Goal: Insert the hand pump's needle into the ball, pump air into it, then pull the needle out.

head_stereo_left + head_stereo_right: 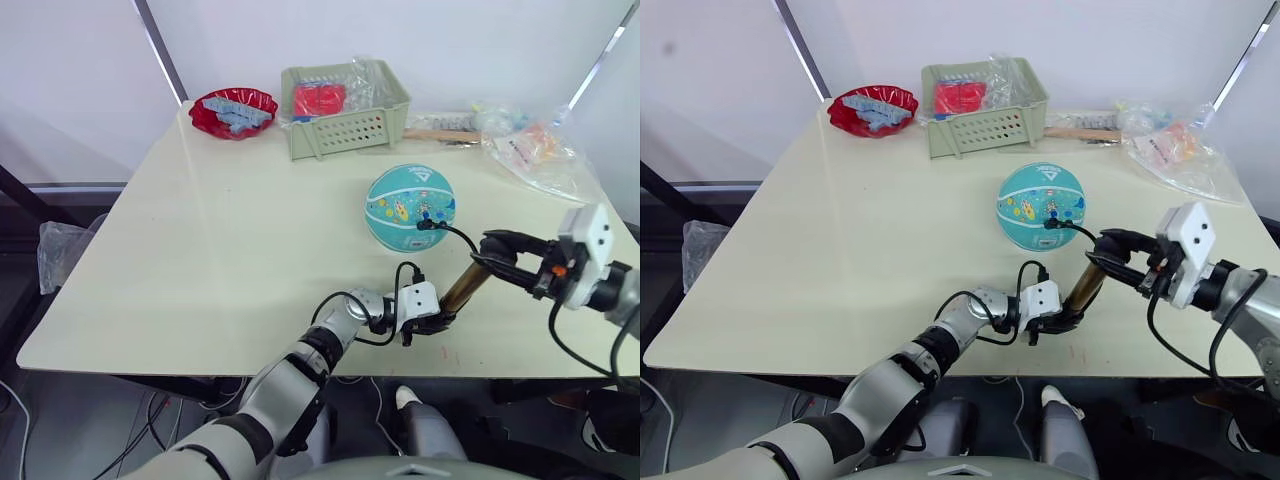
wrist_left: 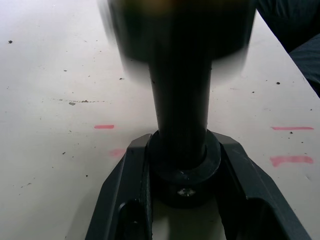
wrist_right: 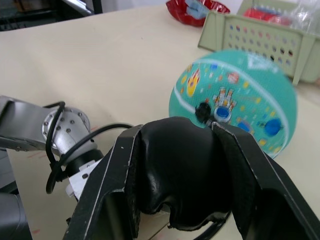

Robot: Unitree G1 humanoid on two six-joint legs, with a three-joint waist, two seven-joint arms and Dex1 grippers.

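Note:
The teal ball (image 1: 410, 207) rests on the table right of centre. The hand pump (image 1: 461, 287) leans between my two grippers near the front edge, its bronze barrel tilted. My left gripper (image 1: 436, 322) is shut on the pump's black lower end; in the left wrist view its fingers (image 2: 131, 165) clasp the black collar (image 2: 184, 170). My right gripper (image 1: 492, 256) is shut on the black handle (image 3: 176, 170) at the pump's upper end. The thin black hose (image 1: 456, 234) arcs from the pump to the ball, and its black tip (image 3: 202, 111) sits against the ball. The needle is hidden there.
A green basket (image 1: 345, 125) with a red item stands at the back, a red bowl (image 1: 233, 110) to its left. Clear plastic bags (image 1: 540, 150) lie at the back right. The table's front edge (image 1: 300, 365) runs just below my left gripper.

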